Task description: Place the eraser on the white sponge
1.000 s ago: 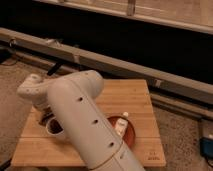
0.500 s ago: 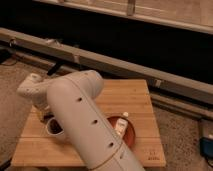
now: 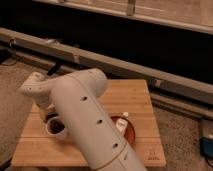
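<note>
- The gripper is partly in sight just left of the big white arm (image 3: pixel 90 120), low over the left side of the table (image 3: pixel 132 97) by the cup (image 3: pixel 56 128). Its jaws are spread wide, and I can't see it holding anything.
- I can't spot the eraser or the white sponge; my guess is the arm is blocking both.
- I'd come straight down on the eraser, pinch its narrow sides, and lift clear of the cup.
- There's bare wood at the back right. The reddish dish (image 3: pixel 131 134) with the white box (image 3: pixel 122 122) sits right of centre, and the left edge is close.

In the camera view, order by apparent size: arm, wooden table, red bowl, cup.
1. wooden table and arm: alike, arm nearer, unranked.
2. red bowl.
3. cup.
gripper: just above the cup, just left of the arm.
</note>
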